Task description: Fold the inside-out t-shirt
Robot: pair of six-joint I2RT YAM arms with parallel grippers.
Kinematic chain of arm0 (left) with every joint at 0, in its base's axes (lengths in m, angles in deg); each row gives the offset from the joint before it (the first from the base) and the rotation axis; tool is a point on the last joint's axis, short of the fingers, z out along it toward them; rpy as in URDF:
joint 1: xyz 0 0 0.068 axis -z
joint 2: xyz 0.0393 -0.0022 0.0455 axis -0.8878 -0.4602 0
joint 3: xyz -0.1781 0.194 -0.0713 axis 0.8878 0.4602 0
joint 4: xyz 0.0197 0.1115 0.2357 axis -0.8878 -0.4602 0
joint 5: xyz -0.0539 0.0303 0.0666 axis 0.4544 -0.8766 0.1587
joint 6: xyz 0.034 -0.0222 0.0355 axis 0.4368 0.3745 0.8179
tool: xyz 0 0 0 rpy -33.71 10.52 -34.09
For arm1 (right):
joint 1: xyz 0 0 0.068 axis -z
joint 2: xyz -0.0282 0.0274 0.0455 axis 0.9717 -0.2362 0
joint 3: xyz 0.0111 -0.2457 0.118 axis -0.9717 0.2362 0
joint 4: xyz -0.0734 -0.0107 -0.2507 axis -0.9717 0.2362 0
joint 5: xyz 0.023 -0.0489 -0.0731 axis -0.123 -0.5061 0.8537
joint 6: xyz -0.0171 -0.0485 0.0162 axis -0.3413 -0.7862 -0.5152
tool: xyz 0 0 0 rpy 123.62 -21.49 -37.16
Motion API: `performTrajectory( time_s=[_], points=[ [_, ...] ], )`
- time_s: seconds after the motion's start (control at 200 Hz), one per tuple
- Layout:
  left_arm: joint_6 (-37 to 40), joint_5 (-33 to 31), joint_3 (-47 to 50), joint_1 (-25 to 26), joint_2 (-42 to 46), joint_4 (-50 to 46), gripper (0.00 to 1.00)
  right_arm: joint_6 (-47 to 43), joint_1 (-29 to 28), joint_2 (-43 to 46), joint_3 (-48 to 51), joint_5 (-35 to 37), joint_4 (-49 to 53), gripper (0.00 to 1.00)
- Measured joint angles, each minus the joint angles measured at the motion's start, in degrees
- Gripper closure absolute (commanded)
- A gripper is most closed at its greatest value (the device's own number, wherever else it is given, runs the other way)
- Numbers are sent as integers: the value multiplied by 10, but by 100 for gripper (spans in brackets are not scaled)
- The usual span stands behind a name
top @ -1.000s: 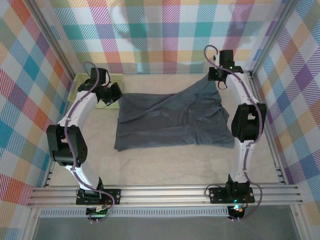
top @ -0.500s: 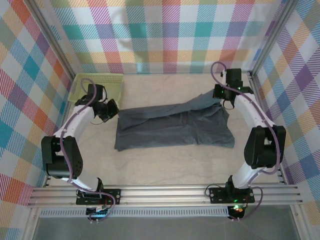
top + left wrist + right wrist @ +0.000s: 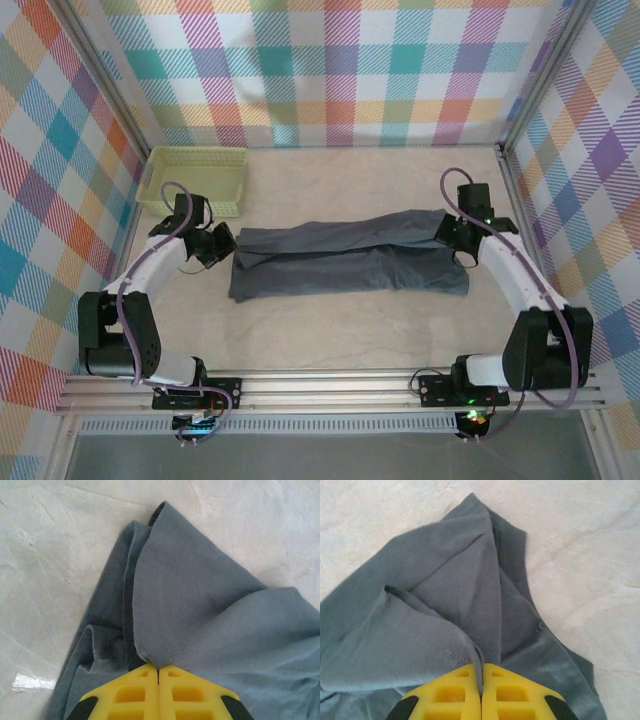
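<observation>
Plaid walls (image 3: 330, 70) surround the beige table (image 3: 340, 330); mid-table we see the inside-out t-shirt (image 3: 350, 265) folded into a left-to-right band; our left gripper (image 3: 230, 244) pinches its left end, jaws together on cloth; our right gripper (image 3: 448, 232) pinches its right end likewise.

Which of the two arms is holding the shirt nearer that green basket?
The left one. The left fingers pinch the end of the shirt close to the basket; the right fingers pinch the opposite end.

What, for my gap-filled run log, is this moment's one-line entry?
left jaws: shut on t-shirt | right jaws: same | t-shirt: folded over, on table
</observation>
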Motion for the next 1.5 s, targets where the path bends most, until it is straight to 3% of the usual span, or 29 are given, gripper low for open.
performTrajectory(
  time_s=[0.27, 0.58, 0.64, 0.73, 0.83, 0.975, 1.145, 1.285, 1.5],
  points=[
    [0, -5, 0, 0, 47, 1, 100, 40, 0, 96, 54, 29, 18, 100],
    [0, -16, 102, 0, 37, 16, 98, 71, 4, 41, 118, 32, 17, 95],
    [1, -16, 109, 0, 23, 14, 88, 75, 7, 31, 117, 33, 16, 81],
    [2, -25, 109, 0, 10, 9, 74, 84, 8, 20, 116, 40, 17, 49],
    [3, -52, 96, 0, 11, -19, 62, 87, 8, 19, 107, 50, 31, 32],
    [2, -116, 42, 16, 46, -71, 53, 78, 8, 33, 82, 58, 44, 26],
    [-1, -148, -29, 100, 68, -72, 53, 57, -4, 22, 34, 14, 37, 27],
    [-3, -134, -58, 149, -13, -32, 53, 54, -21, -93, -29, -27, 18, 25],
    [-5, -131, -41, 137, -143, 3, 49, 60, 16, -254, -56, -49, 6, 19]
  ],
)
